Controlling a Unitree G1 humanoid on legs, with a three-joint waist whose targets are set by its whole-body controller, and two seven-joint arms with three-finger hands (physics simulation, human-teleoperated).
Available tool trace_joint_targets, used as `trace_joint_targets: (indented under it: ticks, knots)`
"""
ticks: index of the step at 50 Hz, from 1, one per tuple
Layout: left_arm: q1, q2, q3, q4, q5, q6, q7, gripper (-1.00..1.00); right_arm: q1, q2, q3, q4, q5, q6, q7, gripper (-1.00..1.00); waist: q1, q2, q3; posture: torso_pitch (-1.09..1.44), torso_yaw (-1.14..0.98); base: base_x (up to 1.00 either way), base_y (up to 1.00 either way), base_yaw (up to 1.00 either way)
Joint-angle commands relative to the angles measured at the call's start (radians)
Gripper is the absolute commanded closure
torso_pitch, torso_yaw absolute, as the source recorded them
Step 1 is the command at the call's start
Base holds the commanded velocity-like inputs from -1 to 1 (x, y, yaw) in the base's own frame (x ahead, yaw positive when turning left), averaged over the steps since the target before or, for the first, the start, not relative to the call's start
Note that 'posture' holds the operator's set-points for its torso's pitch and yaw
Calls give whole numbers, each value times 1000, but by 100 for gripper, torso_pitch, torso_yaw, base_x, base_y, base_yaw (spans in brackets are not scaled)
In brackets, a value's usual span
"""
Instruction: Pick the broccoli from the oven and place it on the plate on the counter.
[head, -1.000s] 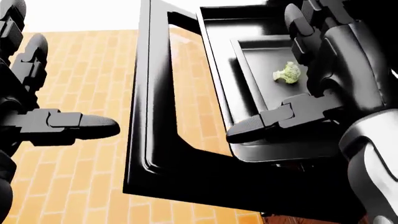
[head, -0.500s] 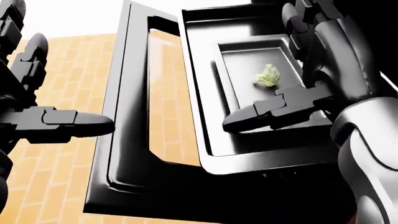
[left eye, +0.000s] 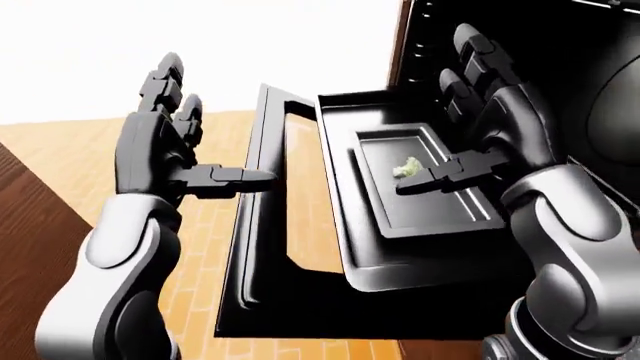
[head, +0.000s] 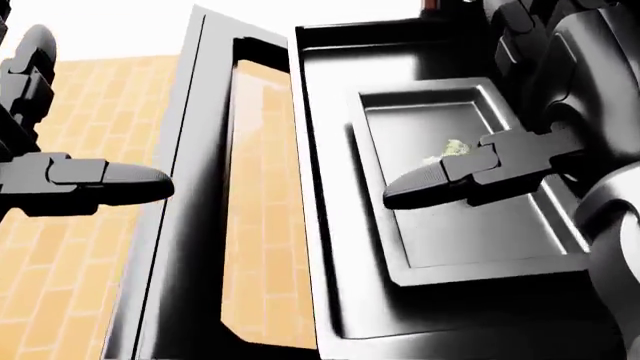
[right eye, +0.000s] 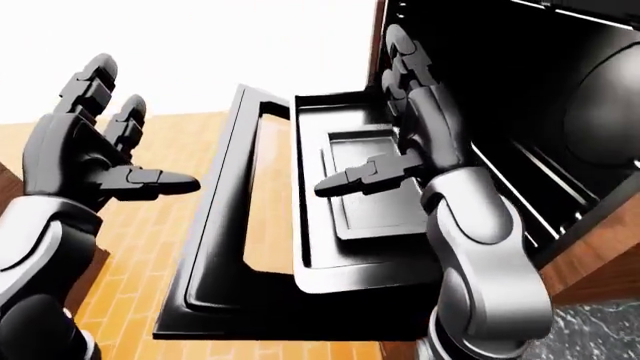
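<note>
While the right hand (left eye: 470, 112) hovers open, broccoli (left eye: 405, 168) lies just beneath its thumb.

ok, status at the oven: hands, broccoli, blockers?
Both black three-finger hands open: left hangs clear, right over the dark baking tray. Small green broccoli floret unheld on it. Right thumb partly hides it.

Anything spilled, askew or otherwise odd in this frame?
Nothing stands out. The broccoli lies alone on the tray pulled out over the open oven door; the right hand is open above it, the left hand open and empty.
</note>
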Motion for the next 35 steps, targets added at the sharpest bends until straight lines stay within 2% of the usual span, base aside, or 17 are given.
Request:
trace_joint_targets:
  ticks: [1, 2, 3, 4, 5, 6, 7, 11, 13, 15, 16, 18, 20, 22, 27, 28, 35]
  knots:
    - [-13, 6, 7, -12, -6, -29, -2, -100, -18, -9, -3, -15, -1, -26, -5, -100, -4, -12, -12, 0, 0, 0, -38, 0]
    - [-9, 8, 7, -8, -4, -37, -4, -100, -15, -10, -1, -3, -2, -40, -3, -100, 1, -24, -29, 0, 0, 0, -39, 0]
    - [-9, 8, 8, -11, -5, -34, -2, -100, -16, -10, 0, -2, -2, -38, -4, -100, -11, -19, -14, 0, 0, 0, -38, 0]
    - [-11, 9, 10, -16, -9, -27, -1, -100, -15, -10, 4, 3, -5, -45, -3, -100, -10, -42, 7, 0, 0, 0, -39, 0]
    - [-10, 10, 10, -14, -10, -31, -2, -100, -18, -10, 6, 9, -7, -47, -2, -100, -12, -49, 7, 0, 0, 0, -38, 0]
    - [-13, 13, 13, -2, -11, -40, -5, -100, -26, -9, 13, 8, -9, -40, -3, -100, -11, -37, 4, 0, 0, 0, -27, 0]
    - [-12, 14, 15, -5, -14, -39, -4, -100, -26, -9, 19, 17, -15, -51, -1, -100, -15, -23, 17, 0, 0, 0, 0, 0]
    - [-6, 19, 22, -2, -20, -45, -4, -100, -27, -2, 33, 20, -30, -53, 11, -100, -9, -21, 47, 0, 0, 0, 0, 0]
    - [-11, 22, 26, -7, -27, -37, 1, -100, -30, 2, 29, 13, -30, -45, 18, -100, 3, -7, 24, 0, 0, 0, 0, 34]
    - [-12, 24, 24, -3, -30, -41, 3, -100, -39, 2, 32, 5, -35, -29, 18, -100, -8, 15, 19, 0, 0, 0, 14, 19]
    - [-13, 25, 23, -2, -30, -41, 4, -100, -47, 3, 28, 8, -36, -26, 18, -100, 2, -5, 30, 0, 0, 0, 0, 0]
    - [-11, 25, 20, 0, -31, -44, 6, -100, -48, -4, 26, 25, -40, -34, 26, -100, -15, 21, 32, 0, 0, 0, 0, 0]
    - [-13, 26, 21, -3, -33, -40, 7, -100, -54, -17, 29, 61, -50, -48, 41, -100, -26, 73, 15, 0, 0, 0, 0, 0]
    - [-16, 28, 27, -23, -43, -17, 13, -100, -66, -28, 33, 87, -66, -45, 54, -100, -21, 46, 30, 0, 0, 0, 0, 0]
    - [-18, 32, 26, -22, -46, -18, 16, -100, -102, -66, 29, 148, -105, -30, 99, -100, 0, -3, 1, 0, 0, 0, 0, 0]
    - [-20, 33, 28, -23, -49, -14, 17, -100, -108, -73, 32, 157, -118, -25, 107, -100, 1, -7, 12, 0, 0, 0, 0, 0]
    - [-19, 35, 25, -23, -49, -17, 18, -100, -153, -179, 82, 291, -279, -31, 236, -100, 11, -2, 7, 0, 0, 0, 0, 0]
